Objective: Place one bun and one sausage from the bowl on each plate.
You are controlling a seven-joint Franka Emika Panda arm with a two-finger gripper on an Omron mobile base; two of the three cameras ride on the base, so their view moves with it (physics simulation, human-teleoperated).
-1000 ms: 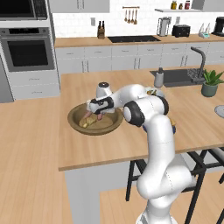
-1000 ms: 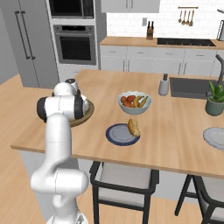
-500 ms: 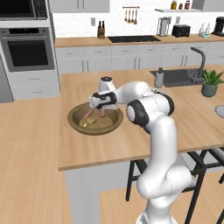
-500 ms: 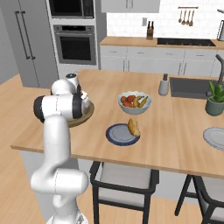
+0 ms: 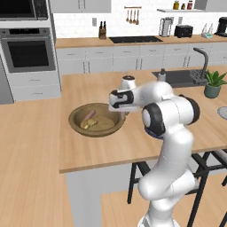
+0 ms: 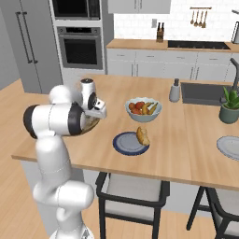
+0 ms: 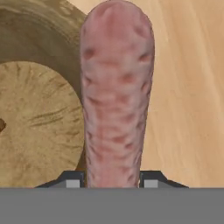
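Wood island surface (image 5: 133, 142), wood floor (image 5: 26, 168). Wall oven (image 5: 29, 53) at 10 o'clock; grey cabinets (image 5: 133, 62) along white back wall at 12. Sink (image 6: 205, 93) at 2. Stools (image 6: 128, 200) below island.

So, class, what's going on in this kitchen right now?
The white robot arm's claw is shut on a pink sausage, held over the rim of the wooden bowl. A second sausage and a bun lie in the bowl. The blue-rimmed plate already has a bun but no sausage; the pale grey plate looks bare. A white fruit bowl stands behind the blue plate.
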